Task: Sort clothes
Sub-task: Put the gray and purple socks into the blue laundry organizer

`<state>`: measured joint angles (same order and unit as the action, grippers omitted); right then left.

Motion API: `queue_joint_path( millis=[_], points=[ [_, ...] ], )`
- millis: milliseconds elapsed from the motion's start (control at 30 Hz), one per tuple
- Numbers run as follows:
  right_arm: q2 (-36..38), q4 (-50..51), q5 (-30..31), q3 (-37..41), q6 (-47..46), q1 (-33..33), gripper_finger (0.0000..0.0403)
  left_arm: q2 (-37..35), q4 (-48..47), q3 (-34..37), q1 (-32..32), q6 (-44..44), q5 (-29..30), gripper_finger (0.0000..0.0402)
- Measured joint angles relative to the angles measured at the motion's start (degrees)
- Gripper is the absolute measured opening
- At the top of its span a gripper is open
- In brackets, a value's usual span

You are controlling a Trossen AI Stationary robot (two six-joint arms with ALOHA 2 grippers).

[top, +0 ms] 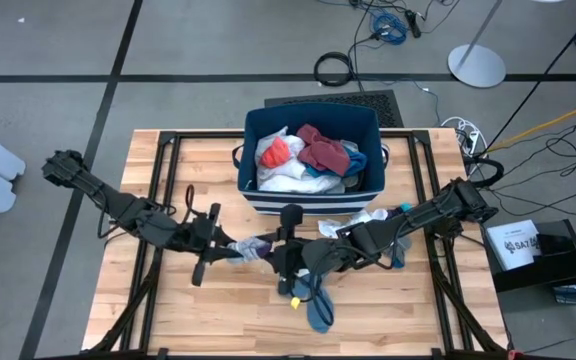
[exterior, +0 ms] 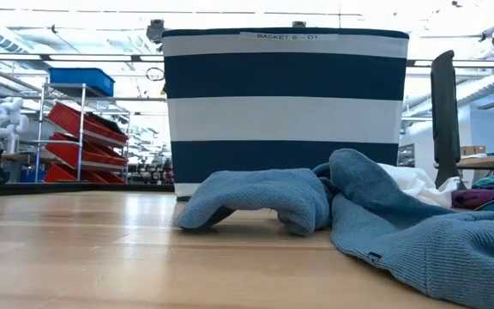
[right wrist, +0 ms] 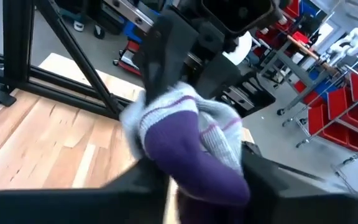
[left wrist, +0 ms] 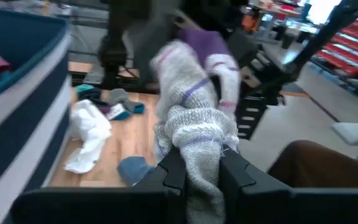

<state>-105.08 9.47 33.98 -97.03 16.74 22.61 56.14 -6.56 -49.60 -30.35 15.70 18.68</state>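
Between the 2 arms, above the bench (top: 178,300), a grey-and-purple sock (top: 251,247) hangs: the left gripper (left wrist: 199,171) has its fingers pinched tight on one end, while the right gripper (right wrist: 194,180) sits at the purple toe, grip unclear. Sorting looks barely underway: the bin (top: 268,196) holds white, red and maroon clothes (top: 303,155), and blue socks (exterior: 260,199) plus a white piece (left wrist: 87,134) lie loose on the bench.

Wooden table (top: 208,310), striped bin (top: 312,200), blue socks (top: 318,310), white garment (top: 366,217)
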Motion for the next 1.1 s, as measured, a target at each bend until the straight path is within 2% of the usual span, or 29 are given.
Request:
queue_joint_path(
  millis=[133, 200, 333, 533, 667, 833, 933, 1100],
  points=[
    [0.0, -0.4, -1.0, 0.0, 1.3, 0.4, 0.0035, 0.0, -0.2, 0.0, 0.0, -1.6, 2.8, 0.0050],
    [0.0, -0.3, -0.7, 0.0, 2.3, 0.6, 0.0015, 0.0, -0.3, 0.0, 0.0, -2.9, 2.9, 0.0065],
    [0.3, 1.0, 4.5, 0.0, 2.6, 0.9, 0.0014, 0.0, -0.3, -0.1, 0.1, -4.9, 4.3, 0.0120],
    [4.3, 7.5, 12.7, 0.0, 1.5, 1.1, 0.0006, -1.5, -5.0, -0.1, 0.0, -7.1, 14.5, 0.0191],
    [7.9, 14.6, 14.5, 0.0, -0.8, 0.2, 0.0005, -4.5, -9.7, -0.1, 0.0, -8.7, 19.9, 0.0202],
    [14.0, 22.1, 17.4, 0.0, -3.2, -3.2, 0.0004, -7.0, -13.7, 0.5, -0.1, -5.1, 20.8, 0.0203],
    [17.7, 26.6, 15.3, 0.0, -5.4, -7.2, 0.0004, -7.0, -13.9, 2.1, -1.0, -2.8, 18.7, 0.0203],
    [23.5, 34.2, 10.0, 0.0, -10.8, -17.3, 0.0004, -5.4, -8.8, 6.4, -1.7, -2.5, 17.8, 0.0203]
  ],
)
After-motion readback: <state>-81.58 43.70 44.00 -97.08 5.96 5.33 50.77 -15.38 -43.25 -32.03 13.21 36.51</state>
